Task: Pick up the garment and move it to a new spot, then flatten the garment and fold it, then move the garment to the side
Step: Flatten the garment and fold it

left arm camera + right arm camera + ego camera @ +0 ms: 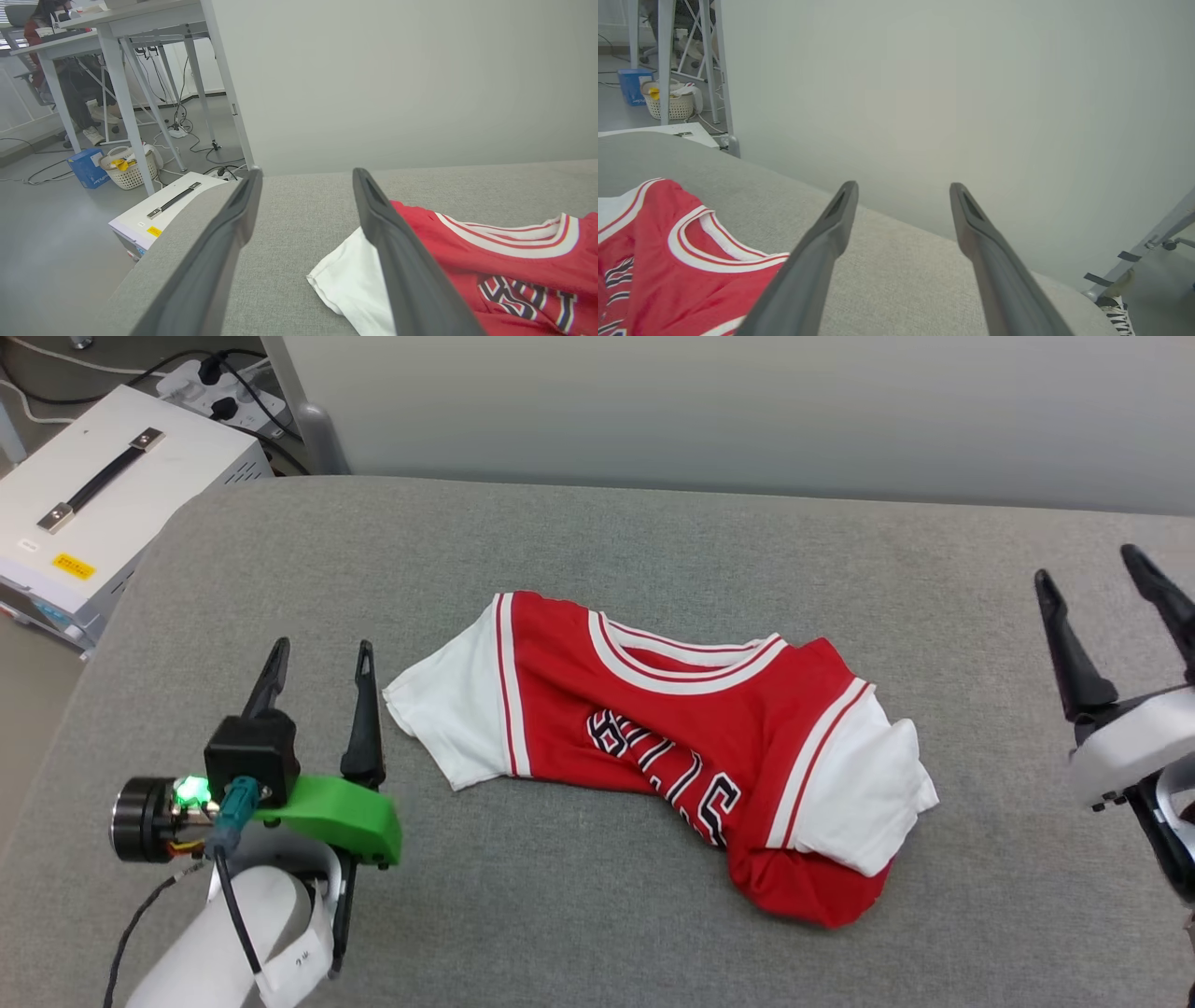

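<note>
1. The red jersey T-shirt [691, 747] lies rumpled and unfolded near the middle of the grey fabric-topped desk [597, 541]. It is chest side up, with the collar towards the far edge.
2. Its long axis runs across the robot, from the white left sleeve [448, 728] to the white right sleeve [868, 793]. The right end slants closer to the robot and is bunched over itself.
3. The left gripper [322, 649] has its jaws spread wide and empty, just beside the left sleeve, so the shirt lies to its right. In the left wrist view its [307, 175] inner finger crosses in front of the sleeve [345, 284]. From this angle it probably hangs above the cloth rather than touching it.
4. The right gripper [1086, 566] is likewise released and empty. It sits well apart from the right sleeve, with bare desk between them, and in its own view [903, 185] the shirt [658, 242] lies off to the left.
5. My judgement is that the left arm is much the nearer. A two-handed pickup turns on the right arm closing that gap along the shirt's axis.
</note>
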`<state>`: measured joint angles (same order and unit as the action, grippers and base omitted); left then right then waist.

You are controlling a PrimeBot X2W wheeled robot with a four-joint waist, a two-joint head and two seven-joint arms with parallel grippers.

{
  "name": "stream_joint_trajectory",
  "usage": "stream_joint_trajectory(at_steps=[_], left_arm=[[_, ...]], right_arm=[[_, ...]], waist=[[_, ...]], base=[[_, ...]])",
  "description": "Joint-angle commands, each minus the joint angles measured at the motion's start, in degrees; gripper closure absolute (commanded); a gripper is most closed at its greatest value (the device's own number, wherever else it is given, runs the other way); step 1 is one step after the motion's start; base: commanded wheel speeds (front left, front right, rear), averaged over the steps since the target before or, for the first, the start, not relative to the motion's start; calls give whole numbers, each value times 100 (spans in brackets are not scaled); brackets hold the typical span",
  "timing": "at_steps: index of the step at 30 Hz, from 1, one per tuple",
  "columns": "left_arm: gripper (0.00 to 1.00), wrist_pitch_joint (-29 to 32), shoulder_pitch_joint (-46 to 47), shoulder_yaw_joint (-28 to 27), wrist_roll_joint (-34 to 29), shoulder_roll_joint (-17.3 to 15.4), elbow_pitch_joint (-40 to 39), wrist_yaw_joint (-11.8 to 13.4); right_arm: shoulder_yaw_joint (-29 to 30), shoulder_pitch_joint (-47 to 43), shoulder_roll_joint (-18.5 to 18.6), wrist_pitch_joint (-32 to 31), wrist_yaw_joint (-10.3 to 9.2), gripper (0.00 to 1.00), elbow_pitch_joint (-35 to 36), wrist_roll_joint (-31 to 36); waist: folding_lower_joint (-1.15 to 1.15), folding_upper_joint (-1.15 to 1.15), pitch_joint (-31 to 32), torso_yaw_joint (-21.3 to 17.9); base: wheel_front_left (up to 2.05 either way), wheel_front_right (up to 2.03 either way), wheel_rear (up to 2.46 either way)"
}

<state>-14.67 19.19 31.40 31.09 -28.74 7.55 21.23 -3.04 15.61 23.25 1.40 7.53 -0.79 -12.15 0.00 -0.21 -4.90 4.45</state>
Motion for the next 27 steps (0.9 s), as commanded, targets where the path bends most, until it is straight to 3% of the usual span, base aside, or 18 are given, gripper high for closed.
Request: stream_joint_trajectory(at_steps=[1,8,13,18,27], left_arm=[[0,-32,-219,-129,-133,104,-78,-17],[0,-32,-784,-628,-629,553,-165,-265],[0,-32,-928,-932,-932,884,-186,-458],[0,-32,-935,-1196,-1216,1231,-175,-698],[0,-32,-709,-1659,-1662,1754,-149,-1073]], right_arm=[[-217,133,187,-320,-4,0,-14,-167],[-1573,482,1282,-2385,-4,0,128,-1296],[-2120,659,1730,-3755,-4,0,149,-2310],[-2360,885,1894,-4574,-4,0,-98,-2897],[-2806,1479,1654,-4755,-4,0,-961,-2990]], waist=[[0,21,-25,-11],[0,21,-176,39],[0,21,-347,115],[0,21,-590,265],[0,21,-1138,556]], base=[[0,0,0],[0,0,0],[0,0,0],[0,0,0],[0,0,0]])
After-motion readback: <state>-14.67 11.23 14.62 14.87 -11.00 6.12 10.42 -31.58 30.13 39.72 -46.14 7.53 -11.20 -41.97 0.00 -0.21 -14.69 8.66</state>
